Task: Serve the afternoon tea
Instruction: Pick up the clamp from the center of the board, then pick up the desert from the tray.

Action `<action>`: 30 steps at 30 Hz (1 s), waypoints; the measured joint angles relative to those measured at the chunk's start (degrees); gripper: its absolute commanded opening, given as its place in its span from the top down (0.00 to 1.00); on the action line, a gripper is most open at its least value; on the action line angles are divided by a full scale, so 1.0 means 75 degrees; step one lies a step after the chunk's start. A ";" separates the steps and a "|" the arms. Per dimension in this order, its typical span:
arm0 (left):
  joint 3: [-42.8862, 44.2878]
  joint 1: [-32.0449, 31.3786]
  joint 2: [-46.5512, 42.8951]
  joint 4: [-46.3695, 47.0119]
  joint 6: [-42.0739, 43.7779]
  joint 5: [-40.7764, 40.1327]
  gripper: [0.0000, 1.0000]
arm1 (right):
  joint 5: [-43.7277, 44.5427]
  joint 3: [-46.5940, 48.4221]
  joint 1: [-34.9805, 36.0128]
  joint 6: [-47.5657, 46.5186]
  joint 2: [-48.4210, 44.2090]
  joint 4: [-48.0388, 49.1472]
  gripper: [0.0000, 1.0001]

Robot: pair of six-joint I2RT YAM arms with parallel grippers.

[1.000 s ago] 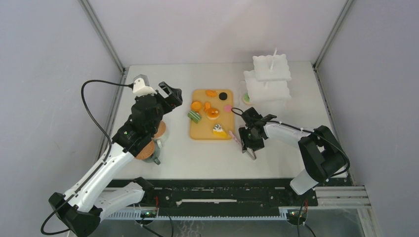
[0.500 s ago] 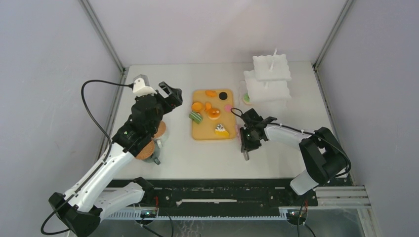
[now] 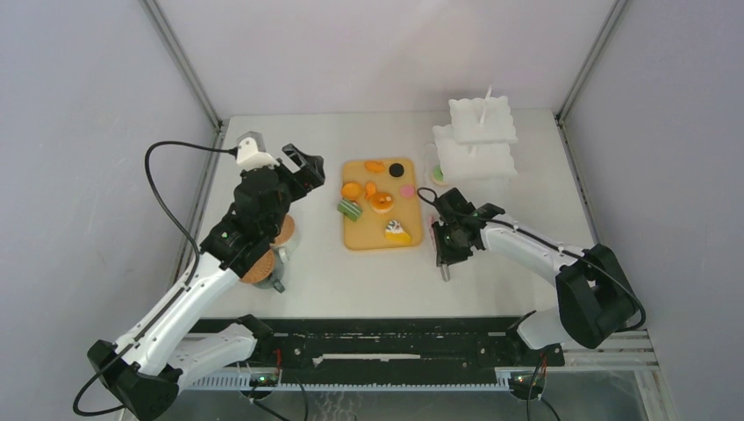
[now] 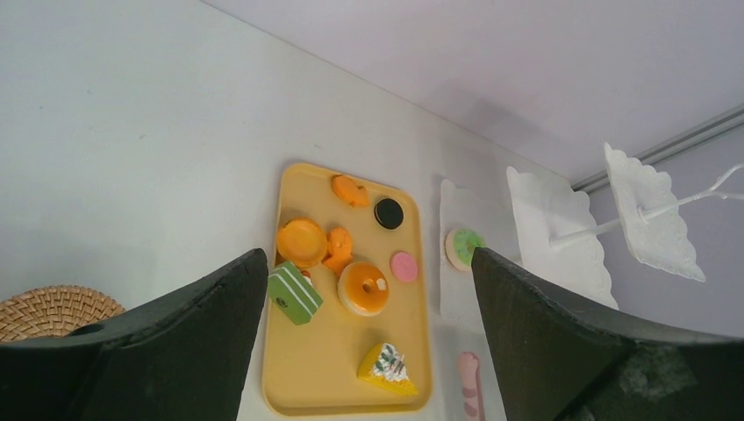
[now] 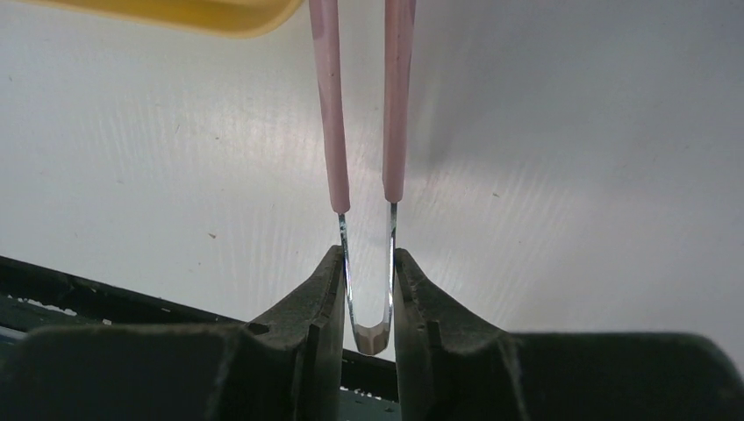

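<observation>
Toy pastries lie on a yellow tray: an orange tart, a green slice, an orange ring, a yellow wedge, a black round and a pink round. A green donut sits on the bottom tier of the white stand. My right gripper is just right of the tray, shut on the metal bend of the pink tongs, whose arms point toward the tray. My left gripper hovers open left of the tray, holding nothing.
Two cork coasters and a grey mug sit under my left arm, partly hidden by it. In the left wrist view a coaster lies at lower left and the tongs' tip lies beside the tray.
My right gripper has shut on the tongs and shifted slightly right and back with them. The left arm has not moved.
</observation>
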 measured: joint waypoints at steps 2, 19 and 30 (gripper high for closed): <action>0.0000 0.0000 0.0000 0.0023 -0.0041 0.0000 0.09 | 0.0009 0.0122 0.0093 -0.0044 0.0000 -0.0157 0.77; -0.0364 0.0000 -0.0350 0.0329 -0.0268 -0.0003 0.09 | -0.0020 0.1096 0.1495 -0.0431 0.0848 -0.0973 0.71; -0.0644 0.0003 -0.0609 0.0388 -0.0332 0.0000 0.09 | 0.0085 0.1233 0.1609 -0.0493 0.1172 -0.1157 0.66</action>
